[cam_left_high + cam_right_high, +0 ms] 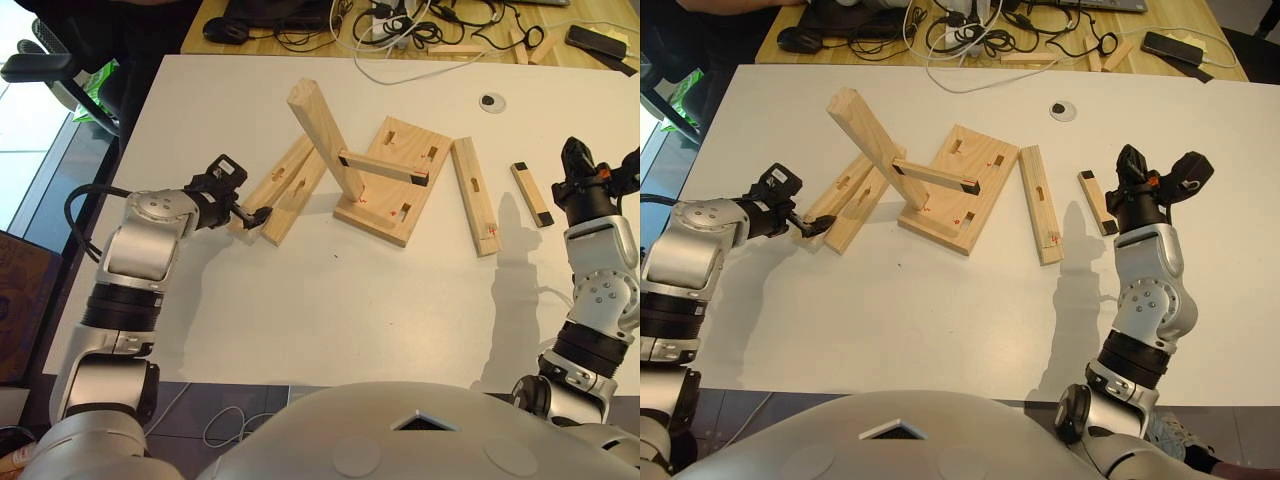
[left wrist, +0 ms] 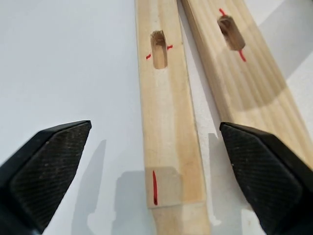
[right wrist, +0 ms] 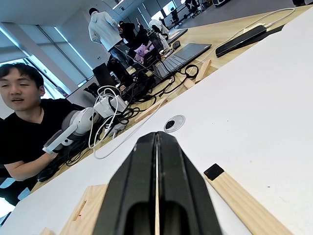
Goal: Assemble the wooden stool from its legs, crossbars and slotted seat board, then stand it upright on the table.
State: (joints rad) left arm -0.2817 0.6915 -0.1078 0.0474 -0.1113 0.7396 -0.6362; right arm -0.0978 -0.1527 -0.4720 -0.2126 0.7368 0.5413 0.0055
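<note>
Gaping wide, left claw [image 2: 155, 126] flanks slotted leg [image 2: 164, 98]

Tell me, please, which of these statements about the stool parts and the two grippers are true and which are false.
1. The left gripper has its jaws open, straddling the end of a leg lying flat. True.
2. The right gripper holds a crossbar. False: it is shut on nothing, and the loose crossbar lies on the table.
3. A tilted leg stands on the seat board. True.
4. The stool stands upright, finished. False: the seat board lies flat, and a loose leg lies beside it.
</note>
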